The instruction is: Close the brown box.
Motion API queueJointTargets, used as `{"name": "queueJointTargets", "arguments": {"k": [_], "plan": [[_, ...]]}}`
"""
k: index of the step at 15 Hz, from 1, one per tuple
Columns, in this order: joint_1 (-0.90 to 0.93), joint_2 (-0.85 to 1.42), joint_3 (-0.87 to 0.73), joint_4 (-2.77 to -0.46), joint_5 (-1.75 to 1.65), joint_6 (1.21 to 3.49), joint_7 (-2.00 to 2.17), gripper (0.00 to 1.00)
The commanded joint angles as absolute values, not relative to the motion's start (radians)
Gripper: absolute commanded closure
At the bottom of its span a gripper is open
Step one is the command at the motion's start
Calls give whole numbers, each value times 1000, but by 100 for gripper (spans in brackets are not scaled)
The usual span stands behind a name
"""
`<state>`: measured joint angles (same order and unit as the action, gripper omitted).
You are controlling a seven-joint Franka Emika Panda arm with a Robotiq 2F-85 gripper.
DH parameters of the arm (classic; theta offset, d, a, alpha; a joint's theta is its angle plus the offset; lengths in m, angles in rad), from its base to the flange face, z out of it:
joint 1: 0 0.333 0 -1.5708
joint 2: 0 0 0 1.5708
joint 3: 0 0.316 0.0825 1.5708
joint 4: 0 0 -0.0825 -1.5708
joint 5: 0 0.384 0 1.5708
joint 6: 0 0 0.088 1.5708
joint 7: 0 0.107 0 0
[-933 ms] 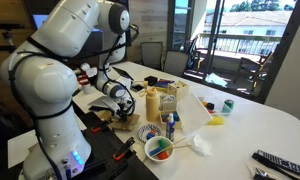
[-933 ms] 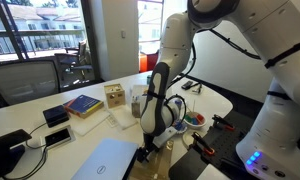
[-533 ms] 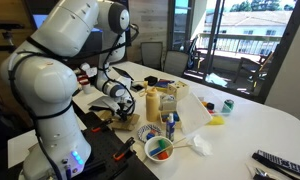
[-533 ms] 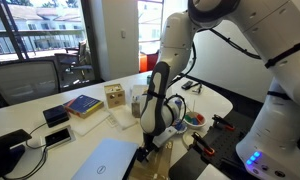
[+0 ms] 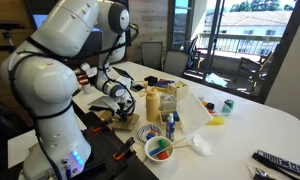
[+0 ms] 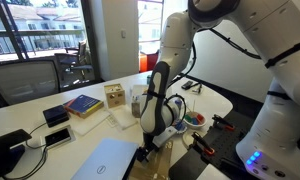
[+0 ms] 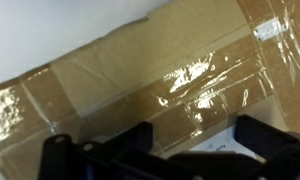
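Pushing down from here could skate the brown box point(image 5: 96, 99) along the worktop point(image 5: 260, 115) instead of folding it shut, since it looks loose. The yellow bottle point(image 5: 152, 101) and tan carton point(image 5: 170, 100) stand near, at its 3 o'clock, and you could knock them. The gripper point(image 5: 120, 104) hangs low over the box.

In an exterior view the brown box point(image 6: 103, 160) lies at 7 o'clock of the gripper point(image 6: 150, 143), near the worktop's edge; a shove could tip it off.

In the wrist view the brown box point(image 7: 160, 75) fills the frame; its glossy tape could make you slip. The gripper point(image 7: 165, 150) looks spread and holds nothing. Whether it touches the box I can't tell.
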<state>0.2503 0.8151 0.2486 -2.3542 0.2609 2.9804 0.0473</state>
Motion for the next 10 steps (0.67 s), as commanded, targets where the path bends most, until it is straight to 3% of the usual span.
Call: {"name": "queueJointTargets", "arguments": {"k": [1, 5, 10], "plan": [[277, 593, 221, -2480, 129, 2895, 30, 0], [252, 388, 247, -2533, 2, 2772, -16, 0], [160, 121, 351, -2518, 109, 2470, -193, 0]]}}
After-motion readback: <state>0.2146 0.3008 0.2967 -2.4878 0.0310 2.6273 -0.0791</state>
